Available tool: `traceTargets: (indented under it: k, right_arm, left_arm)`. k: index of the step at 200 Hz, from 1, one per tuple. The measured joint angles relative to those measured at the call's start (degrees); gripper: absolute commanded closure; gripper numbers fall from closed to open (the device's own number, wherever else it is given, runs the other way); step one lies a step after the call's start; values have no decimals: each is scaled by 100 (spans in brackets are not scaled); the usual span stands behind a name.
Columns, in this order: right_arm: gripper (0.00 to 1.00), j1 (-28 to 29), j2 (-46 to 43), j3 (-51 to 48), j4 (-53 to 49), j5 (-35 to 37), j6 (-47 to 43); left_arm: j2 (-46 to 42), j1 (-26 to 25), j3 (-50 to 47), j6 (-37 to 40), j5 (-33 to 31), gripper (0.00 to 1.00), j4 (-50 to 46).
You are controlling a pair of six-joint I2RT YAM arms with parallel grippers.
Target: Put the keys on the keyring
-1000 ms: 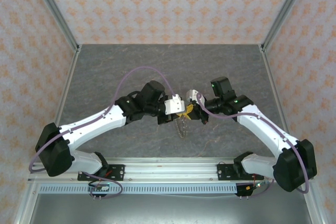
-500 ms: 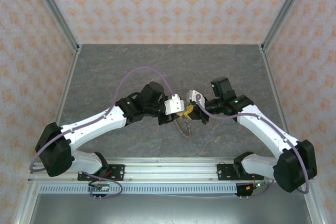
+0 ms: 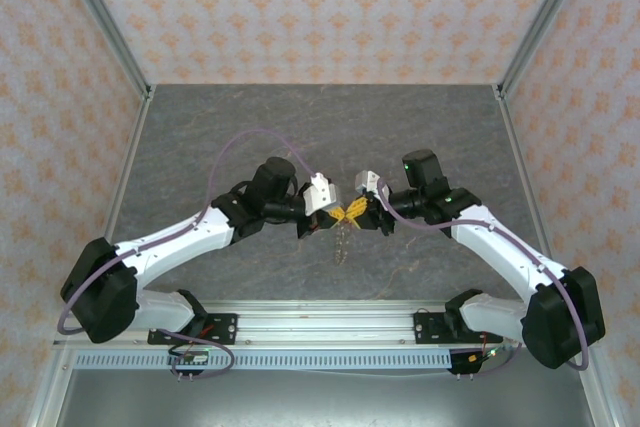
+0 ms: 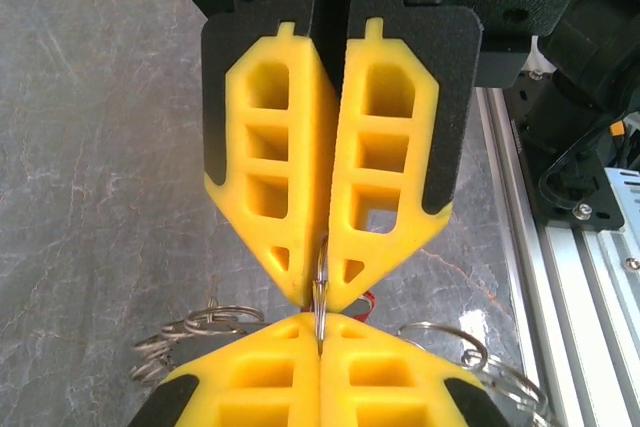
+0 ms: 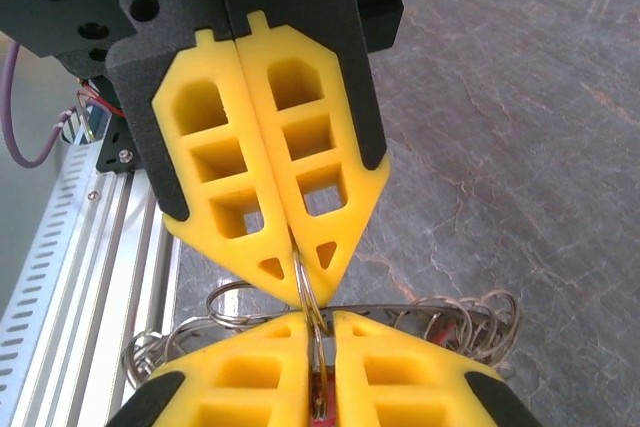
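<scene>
Now two grippers meet tip to tip above the table's (image 3: pixel 200 147) middle. The left gripper (image 4: pixel 322 292) and right gripper (image 5: pixel 300 272) each pinch the thin keyring (image 4: pixel 320 282), and loose rings (image 5: pixel 450 312) dangle toward the table. Probably best: hold one grip firm and ease the other gently.

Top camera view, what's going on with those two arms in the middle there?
The left gripper and right gripper meet tip to tip above the table, both shut on the same thin metal ring. A bunch of loose rings dangles below them, clear of the surface.
</scene>
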Motion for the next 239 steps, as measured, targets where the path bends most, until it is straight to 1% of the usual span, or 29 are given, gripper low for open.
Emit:
traceTargets:
  k: [18, 26, 49, 79, 111, 113, 116, 120, 146, 181, 239]
  right_arm:
    - [100, -2, 0, 0, 81, -42, 17]
    - [100, -2, 0, 0, 90, -46, 72]
    - [100, -2, 0, 15, 50, -57, 50]
    - [100, -2, 0, 118, -201, -52, 4]
    - [100, -2, 0, 208, -365, -48, -48]
    - [100, -2, 0, 208, -369, -46, -52]
    - [100, -2, 0, 210, -378, -46, -57]
    - [100, -2, 0, 214, -400, -46, -59]
    - [100, -2, 0, 219, -476, -37, -72]
    - [100, -2, 0, 219, -494, -37, -109]
    - [100, -2, 0, 256, -588, -83, -190]
  left_arm:
    - [-42, 44, -37, -59, 46, 100, 70]
    - [-55, 50, -42, -68, 52, 100, 72]
    - [-57, 50, -39, -11, 42, 90, 20]
    - [-87, 0, 157, 317, -203, 86, -476]
    - [-92, -4, 448, 627, -525, 84, -1064]
    - [-92, -15, 463, 651, -542, 83, -1093]
    - [-92, -26, 483, 658, -570, 78, -1134]
    - [-92, -31, 505, 706, -603, 76, -1182]
    - [-92, -79, 605, 804, -656, 74, -1375]
    - [-90, -146, 658, 809, -656, 73, -1405]
    - [13, -227, 881, 944, -662, 72, -1598]
